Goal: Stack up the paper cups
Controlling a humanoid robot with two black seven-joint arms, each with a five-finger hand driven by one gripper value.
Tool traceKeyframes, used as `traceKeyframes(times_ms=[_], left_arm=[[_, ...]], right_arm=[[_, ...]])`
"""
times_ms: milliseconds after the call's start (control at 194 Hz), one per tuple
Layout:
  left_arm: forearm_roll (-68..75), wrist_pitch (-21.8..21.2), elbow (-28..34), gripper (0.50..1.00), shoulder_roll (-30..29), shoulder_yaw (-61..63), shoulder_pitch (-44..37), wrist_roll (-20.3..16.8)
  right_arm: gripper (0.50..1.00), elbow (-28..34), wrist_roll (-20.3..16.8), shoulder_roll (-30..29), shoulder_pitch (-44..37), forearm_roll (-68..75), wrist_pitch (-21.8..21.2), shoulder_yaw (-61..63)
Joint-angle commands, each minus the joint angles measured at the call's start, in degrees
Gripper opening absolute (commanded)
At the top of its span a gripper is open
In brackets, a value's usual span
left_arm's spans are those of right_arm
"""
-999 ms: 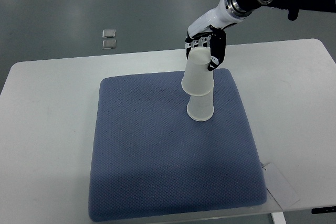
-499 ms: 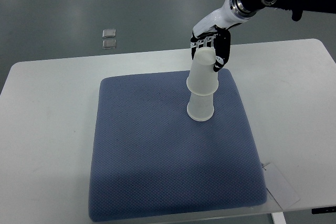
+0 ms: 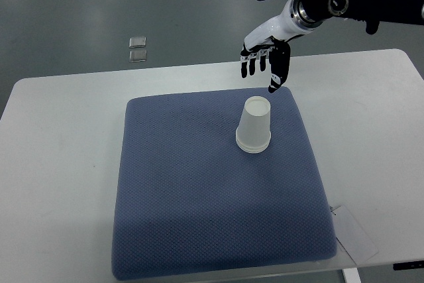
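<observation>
With the paper cups [image 3: 254, 129] nested upside down on the blue mat [image 3: 199, 217] just below it, the right robot hand [image 3: 264, 65] hovers empty, fingers spread. Release step appears complete; next move likely calls for withdrawing clear of the stack.

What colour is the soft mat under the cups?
Blue-grey with a fine dotted weave, the square padded mat; only the top view shows it.
</observation>
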State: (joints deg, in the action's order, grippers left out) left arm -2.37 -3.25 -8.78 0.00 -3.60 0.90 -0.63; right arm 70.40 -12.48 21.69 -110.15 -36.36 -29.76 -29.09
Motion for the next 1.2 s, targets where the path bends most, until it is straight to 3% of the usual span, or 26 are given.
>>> traceKeyframes(times_ms=[0, 396, 587, 911, 1195], left_arm=[[0.0, 0.0, 0.0, 1.000, 0.0, 0.0, 0.1, 0.0], [0.0, 0.0, 0.0, 1.000, 0.0, 0.0, 0.0, 0.0], [0.0, 0.0, 0.0, 1.000, 0.0, -0.1, 0.0, 0.0], [0.0, 0.1, 0.0, 1.000, 0.0, 0.0, 0.0, 0.0], [0.0, 0.0, 0.0, 1.000, 0.0, 0.0, 0.0, 0.0]], right_arm=[[0.811, 0.0, 0.0, 0.0, 0.0, 0.0, 0.0, 0.0], [0.850, -2.1, 0.2, 0.9, 0.8, 1.0, 0.6, 1.1], [0.852, -3.8, 0.6, 2.8, 5.9, 4.4, 6.2, 3.5], [0.852, -9.7, 0.9, 7.5, 25.5, 8.6, 11.8, 24.1], [0.852, -16.1, 2.6, 6.1, 42.6, 13.9, 13.5, 46.4]])
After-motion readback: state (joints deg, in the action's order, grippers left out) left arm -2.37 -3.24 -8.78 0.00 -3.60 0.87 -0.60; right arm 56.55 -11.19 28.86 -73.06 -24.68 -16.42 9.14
